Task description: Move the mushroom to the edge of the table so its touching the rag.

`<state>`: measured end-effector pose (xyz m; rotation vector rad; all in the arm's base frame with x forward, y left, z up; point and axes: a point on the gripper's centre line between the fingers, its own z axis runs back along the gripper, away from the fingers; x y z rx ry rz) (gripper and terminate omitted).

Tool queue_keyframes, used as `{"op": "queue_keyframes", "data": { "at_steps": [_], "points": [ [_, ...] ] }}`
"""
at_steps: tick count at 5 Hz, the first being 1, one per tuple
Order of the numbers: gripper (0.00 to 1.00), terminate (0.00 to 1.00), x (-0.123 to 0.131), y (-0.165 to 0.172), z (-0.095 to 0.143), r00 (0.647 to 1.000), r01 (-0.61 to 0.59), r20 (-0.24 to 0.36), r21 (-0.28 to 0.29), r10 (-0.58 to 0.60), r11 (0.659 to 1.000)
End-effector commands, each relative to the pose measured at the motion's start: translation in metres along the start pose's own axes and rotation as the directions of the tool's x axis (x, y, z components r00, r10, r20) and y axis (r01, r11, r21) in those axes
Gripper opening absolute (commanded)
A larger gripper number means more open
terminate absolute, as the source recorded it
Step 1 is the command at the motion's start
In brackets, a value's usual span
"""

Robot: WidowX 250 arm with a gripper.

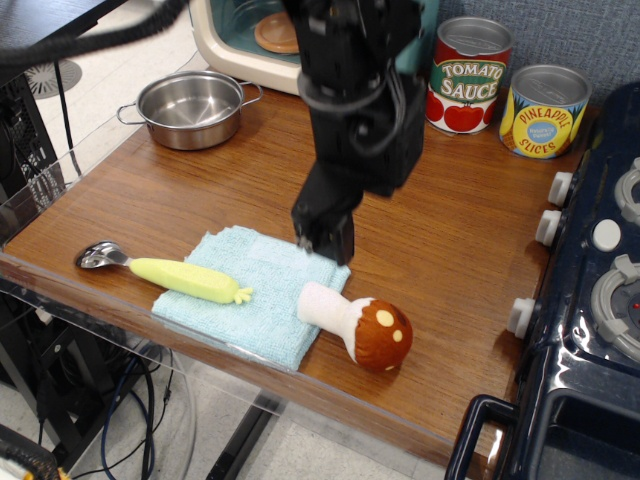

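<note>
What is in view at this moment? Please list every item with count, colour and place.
mushroom: 1, reddish-brown cap with cream spots, white stem; lying on its side near the front edge, stem touching the rag
rag: 1, light blue; front of the table
spoon: 1, yellow-green handle, metal bowl; handle across the rag's left side
pot: 1, silver; back left
tomato sauce can: 1, red and green label; back
pineapple slices can: 1, yellow label; back right
toy oven: 1, cream and teal; back, partly hidden
toy stove: 1, dark blue with white knobs; right edge
table: 1, brown wood
gripper: 1, black; raised above the rag's far corner, holding nothing
</note>
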<state>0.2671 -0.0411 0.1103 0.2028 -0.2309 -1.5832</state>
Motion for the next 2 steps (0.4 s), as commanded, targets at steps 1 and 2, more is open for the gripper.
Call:
{"op": "queue_keyframes", "data": {
  "at_steps": [1, 2],
  "points": [
    [1.00, 0.00, -0.0077, -0.0045, 0.0173, 1.000, -0.005, 0.005, 0.046, 0.005, 0.999],
    [1.00, 1.00, -0.0077, -0.0045, 0.0173, 1.000, -0.005, 0.005, 0.046, 0.005, 0.999]
  ]
}}
